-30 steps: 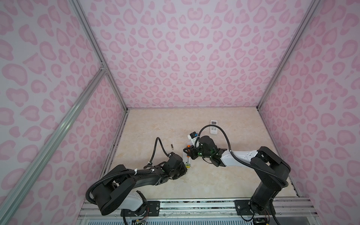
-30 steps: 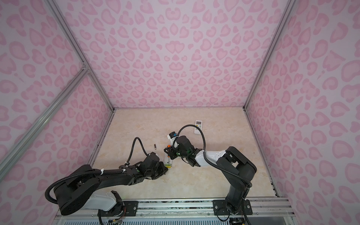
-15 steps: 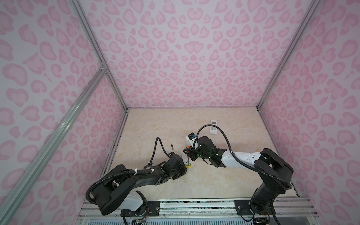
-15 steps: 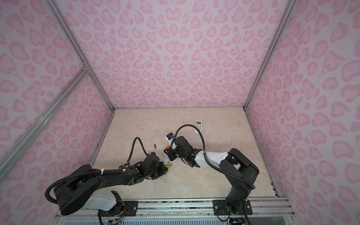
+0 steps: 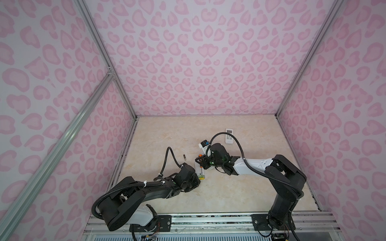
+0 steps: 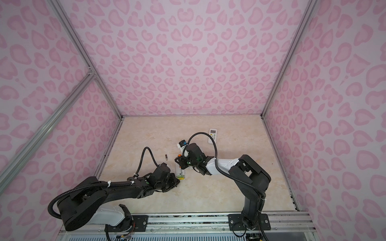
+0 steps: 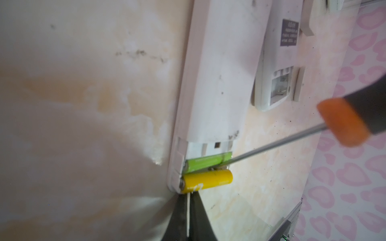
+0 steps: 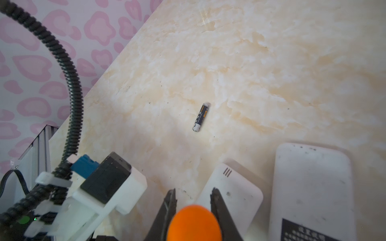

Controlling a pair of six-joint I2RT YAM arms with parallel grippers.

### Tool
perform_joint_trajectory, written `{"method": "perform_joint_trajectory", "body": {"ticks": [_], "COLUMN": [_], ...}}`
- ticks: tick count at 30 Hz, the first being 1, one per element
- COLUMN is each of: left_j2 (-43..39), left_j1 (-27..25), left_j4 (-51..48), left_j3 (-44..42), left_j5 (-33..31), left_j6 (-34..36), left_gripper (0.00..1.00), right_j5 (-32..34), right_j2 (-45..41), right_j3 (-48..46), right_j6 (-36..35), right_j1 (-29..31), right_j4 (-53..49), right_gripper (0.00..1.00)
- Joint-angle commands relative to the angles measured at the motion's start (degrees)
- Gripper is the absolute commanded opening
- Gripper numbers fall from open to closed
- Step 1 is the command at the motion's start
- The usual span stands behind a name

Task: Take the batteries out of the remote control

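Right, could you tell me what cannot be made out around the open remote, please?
Left wrist view: screwdriver tip hidden between green battery and yellow battery.
Same view: left gripper cut off by the edge; what it pinches unclear.
Right wrist view: blurred orange handle hides right gripper contact.
Both top views: batteries in the remote too small to count.

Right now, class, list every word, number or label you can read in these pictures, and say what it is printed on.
No text reads clearly.
Dark label on a white remote's back: white print, blurred.
Yellow battery: white marks, unreadable.
Green battery: faint print, unreadable.
Black battery on the table: print too small.
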Motion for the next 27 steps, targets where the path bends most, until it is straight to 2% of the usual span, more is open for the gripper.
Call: {"method": "perform_joint_trajectory", "body": {"ticks": [1,14,23,27], "left_j2": [-0.7,-1.0,-2.1,-2.5], "left_j1": [0.4,0.6,0.6,0.6], "left_j4": [-0.4,-0.7,-3.3,-4.3], "left_j3": [-0.2,0.0,1.9,3.0], "left_j5": [-1.3,-1.4,-1.3,-1.2], "left_j6": [0.5,1.0,3.0,4.5], "left_gripper": [0.1,0.1,0.12,0.13], "right_j5": [-3.1,1.2,6.7,7.8], "right_j2": [1.5,-1.8,-16.1,-18.4], "right_j3": [0.4,1.8,-1.8,-4.5], "right_j6": [2.8,-0.2,-2.9,-1.9], "right_j1": [-0.2,-0.3,-1.3,-1.4], "right_j4": [-5.2,-8.6,-17.2,-18.2], "right_gripper": [0.0,0.0,0.0,0.0]}}
